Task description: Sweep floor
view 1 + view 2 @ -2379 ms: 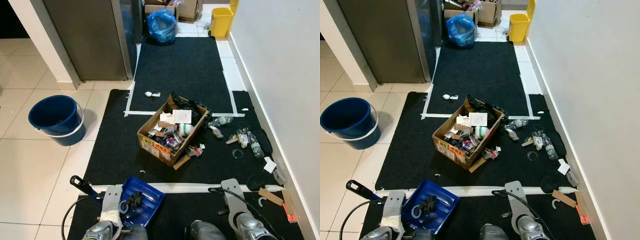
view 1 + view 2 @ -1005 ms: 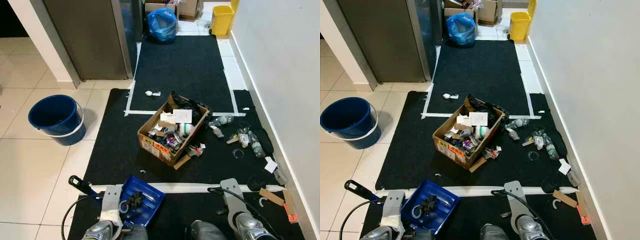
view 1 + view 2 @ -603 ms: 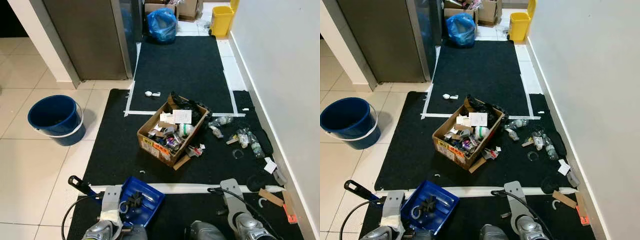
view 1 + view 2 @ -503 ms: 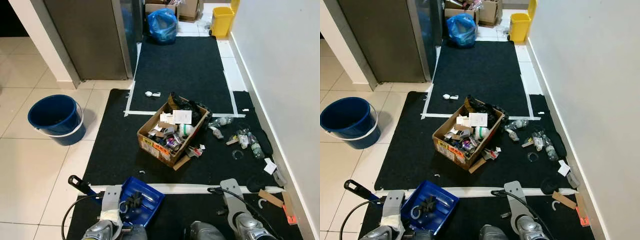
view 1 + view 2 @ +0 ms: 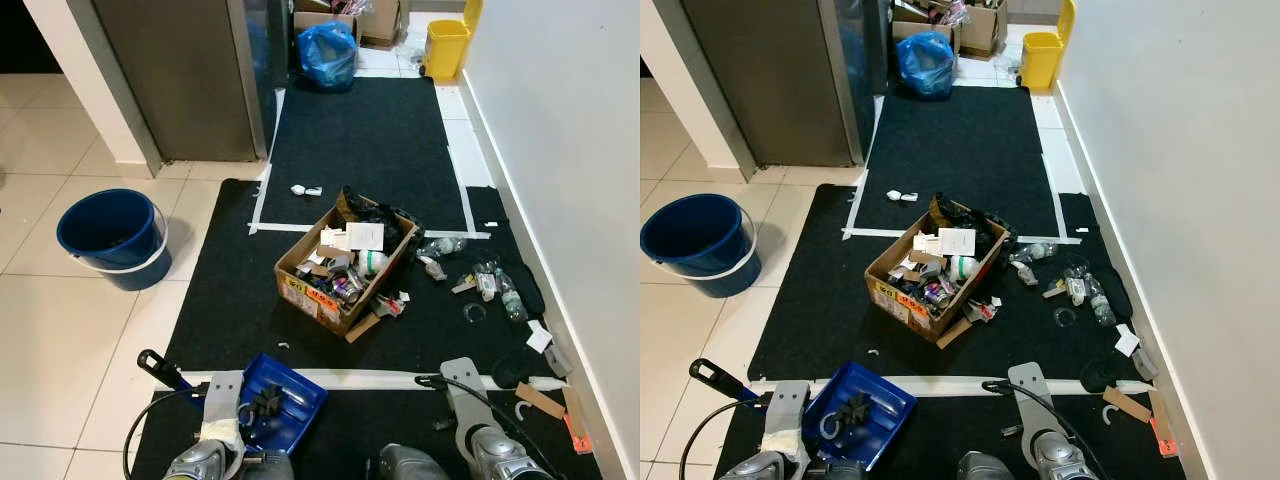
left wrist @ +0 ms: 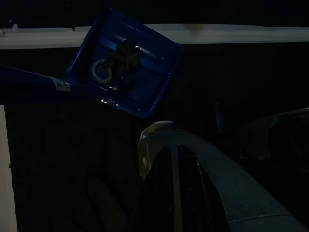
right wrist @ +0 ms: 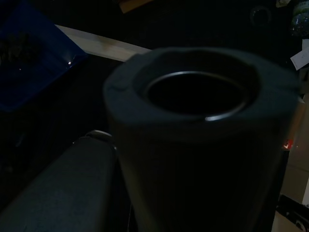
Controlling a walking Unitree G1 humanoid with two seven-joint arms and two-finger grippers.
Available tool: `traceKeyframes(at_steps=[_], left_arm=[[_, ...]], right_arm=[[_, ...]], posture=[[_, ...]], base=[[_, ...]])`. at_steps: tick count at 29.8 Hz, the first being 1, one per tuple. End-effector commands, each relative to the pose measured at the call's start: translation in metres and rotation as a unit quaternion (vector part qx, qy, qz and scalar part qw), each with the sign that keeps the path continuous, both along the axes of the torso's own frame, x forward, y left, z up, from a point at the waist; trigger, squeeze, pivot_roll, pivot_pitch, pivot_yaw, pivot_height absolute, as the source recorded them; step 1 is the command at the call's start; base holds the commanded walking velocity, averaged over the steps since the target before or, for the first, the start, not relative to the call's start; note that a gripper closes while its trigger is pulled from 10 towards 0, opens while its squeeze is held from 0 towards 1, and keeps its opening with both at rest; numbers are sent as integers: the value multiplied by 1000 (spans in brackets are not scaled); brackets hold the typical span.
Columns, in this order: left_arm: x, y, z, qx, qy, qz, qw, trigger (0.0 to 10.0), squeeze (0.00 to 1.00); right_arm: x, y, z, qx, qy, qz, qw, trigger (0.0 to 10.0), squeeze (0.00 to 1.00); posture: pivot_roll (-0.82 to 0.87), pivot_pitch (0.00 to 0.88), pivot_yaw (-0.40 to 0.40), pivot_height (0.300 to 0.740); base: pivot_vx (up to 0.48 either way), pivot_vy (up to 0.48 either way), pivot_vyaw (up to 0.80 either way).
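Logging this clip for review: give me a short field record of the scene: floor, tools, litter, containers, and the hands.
floor: black mats over pale tiles, white tape lines
tool: blue dustpan on the near mat by the robot's left arm, some scraps already in it
box: open cardboard box of mixed trash, mid-mat
litter: bottles and scraps along the wall at right; a small white piece beyond the box
containers: blue bucket on tiles at left; blue bag and yellow bin at the far end
hands: low at the near edge; fingers not discernible

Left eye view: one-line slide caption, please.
Cardboard box of rubbish on a black mat, litter beside it, blue dustpan near, blue bucket on tiles.
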State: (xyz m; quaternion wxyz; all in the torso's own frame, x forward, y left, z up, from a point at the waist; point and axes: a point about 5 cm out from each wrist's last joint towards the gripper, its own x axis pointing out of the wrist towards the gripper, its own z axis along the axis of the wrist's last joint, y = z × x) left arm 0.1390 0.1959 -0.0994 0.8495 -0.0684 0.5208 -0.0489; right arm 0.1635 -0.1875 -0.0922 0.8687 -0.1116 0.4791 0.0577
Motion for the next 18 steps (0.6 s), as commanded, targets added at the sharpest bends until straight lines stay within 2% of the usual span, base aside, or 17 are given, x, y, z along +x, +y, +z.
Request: traceKeyframes(at_steps=[1, 18], left_arm=[[0, -3, -1, -6, 3, 2, 1000, 10000, 0], [-1, -3, -1, -9, 3, 2, 1000, 10000, 0]], right_arm=[[-9, -2, -4, -8, 28, 7, 1000, 10000, 0], [-10, -2, -5, -9, 29, 8, 1000, 10000, 0]], posture=[[174, 0, -27, 740], [170, 0, -27, 740]], base=[[0, 0, 0], [0, 0, 0]])
